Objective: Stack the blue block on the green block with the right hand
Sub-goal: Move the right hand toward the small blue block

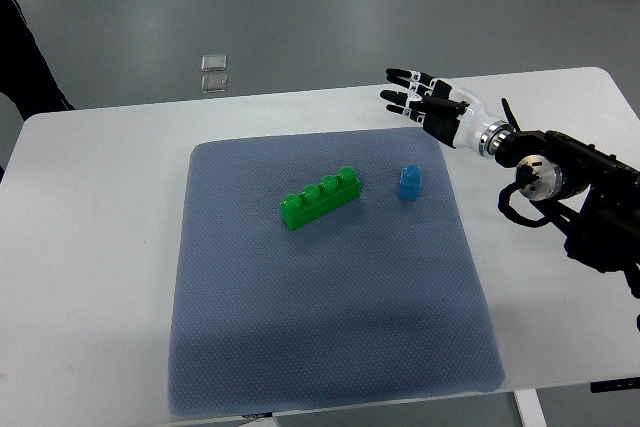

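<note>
A small blue block (410,183) stands on the grey-blue mat (330,327), right of centre. A long green block (320,198) with several studs lies slanted just left of it, a small gap between them. My right hand (420,97) comes in from the right edge, fingers spread and holding nothing. It hovers over the mat's far right corner, above and a little right of the blue block, apart from it. The left arm is not in view.
The mat lies on a white table (100,247). Two small clear squares (213,72) lie on the floor beyond the table's far edge. A dark shape (25,57) shows at the left edge.
</note>
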Action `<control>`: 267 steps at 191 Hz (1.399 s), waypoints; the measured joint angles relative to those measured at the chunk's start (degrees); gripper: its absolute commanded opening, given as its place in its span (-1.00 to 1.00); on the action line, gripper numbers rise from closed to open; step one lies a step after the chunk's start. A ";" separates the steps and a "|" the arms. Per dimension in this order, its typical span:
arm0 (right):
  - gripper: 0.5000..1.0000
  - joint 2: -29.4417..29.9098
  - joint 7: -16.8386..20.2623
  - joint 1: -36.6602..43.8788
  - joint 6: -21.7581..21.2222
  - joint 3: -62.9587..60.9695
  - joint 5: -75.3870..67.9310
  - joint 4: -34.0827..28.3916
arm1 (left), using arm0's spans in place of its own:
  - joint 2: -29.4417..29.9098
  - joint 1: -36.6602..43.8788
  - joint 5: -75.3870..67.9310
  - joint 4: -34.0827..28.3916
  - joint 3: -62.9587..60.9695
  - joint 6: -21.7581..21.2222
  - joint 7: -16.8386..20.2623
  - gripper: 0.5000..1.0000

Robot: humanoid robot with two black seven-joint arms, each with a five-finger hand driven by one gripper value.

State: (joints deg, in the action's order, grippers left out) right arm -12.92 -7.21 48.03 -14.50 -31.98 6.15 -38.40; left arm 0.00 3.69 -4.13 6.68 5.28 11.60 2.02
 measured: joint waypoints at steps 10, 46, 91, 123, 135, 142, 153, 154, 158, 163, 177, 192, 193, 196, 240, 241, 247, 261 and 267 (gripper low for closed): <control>0.69 0.00 -0.01 0.00 0.00 0.00 0.00 0.00 | 0.00 0.00 0.00 0.00 0.00 0.00 0.00 1.00; 0.69 0.00 -0.07 0.06 0.29 -0.01 0.08 0.00 | 0.00 0.00 0.00 -0.09 0.00 0.00 0.00 1.00; 0.69 -0.10 -0.07 0.39 0.37 0.02 0.29 -0.24 | 0.00 -0.05 0.00 0.05 -0.10 0.00 0.00 1.00; 0.69 -0.88 -0.11 0.53 -0.85 0.41 1.04 -0.57 | 0.00 -0.16 0.00 -0.05 -0.15 0.00 0.00 1.00; 0.69 -1.32 -0.14 0.66 -1.95 0.44 1.11 -0.61 | 0.00 -0.16 0.00 -0.04 -0.12 0.00 0.00 1.00; 0.69 -1.69 -0.16 0.70 -2.74 0.44 1.13 -0.62 | 0.00 -0.17 0.00 -0.03 -0.11 0.00 0.00 1.00; 0.69 -2.49 -0.17 0.72 -4.07 0.44 1.19 -0.62 | 0.00 -0.17 0.00 -0.02 -0.10 0.00 0.00 1.00; 0.69 -2.55 -0.17 0.73 -4.18 0.44 1.20 -0.62 | 0.00 -0.17 0.00 -0.02 -0.10 0.00 0.00 1.00; 0.69 -2.81 -0.17 0.74 -4.61 0.44 1.26 -0.62 | 0.00 -0.17 0.00 -0.02 -0.10 0.00 0.00 1.00; 0.69 -3.10 -0.17 0.77 -5.14 0.44 1.40 -0.62 | 0.00 -0.17 0.00 -0.02 -0.10 0.00 0.00 1.00; 0.68 -3.91 -0.17 0.83 -6.79 0.44 2.27 -0.62 | 0.00 -0.17 0.00 -0.02 -0.10 0.00 0.00 1.00; 0.68 -5.12 -0.19 1.40 -9.03 0.44 4.32 -0.62 | 0.00 -0.17 0.00 -0.02 -0.10 0.00 0.00 1.00; 0.68 -5.20 -0.20 1.47 -9.17 0.44 4.48 -0.62 | 0.00 -0.17 0.00 -0.02 -0.10 0.00 0.00 1.00; 0.68 -5.46 -0.26 1.66 -9.56 0.44 4.99 -0.62 | 0.00 -0.17 0.00 -0.02 -0.10 0.00 0.00 1.00; 0.68 -9.89 -5.45 3.67 -14.67 0.44 18.45 -0.63 | 0.00 -0.15 0.00 -0.01 -0.10 0.00 0.00 1.00; 0.68 -9.96 -5.62 3.74 -14.78 0.44 18.85 -0.63 | 0.00 -0.15 0.00 -0.01 -0.10 0.00 0.00 1.00; 0.68 -10.36 -6.67 4.16 -15.35 0.46 21.27 -0.63 | 0.00 -0.15 0.00 0.00 -0.10 0.00 0.00 1.00; 0.68 -11.02 -9.06 4.89 -16.29 0.48 27.21 -0.78 | 0.00 -0.15 0.00 0.00 -0.10 0.00 0.00 1.00; 0.68 -11.20 -10.11 5.21 -16.53 0.48 30.08 -0.92 | 0.00 -0.15 0.00 0.00 -0.10 0.00 0.00 1.00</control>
State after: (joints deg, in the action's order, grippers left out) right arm -24.12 -17.32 53.24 -31.03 -31.51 36.22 -39.32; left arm 0.00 3.53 -4.13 6.68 5.17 11.60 2.02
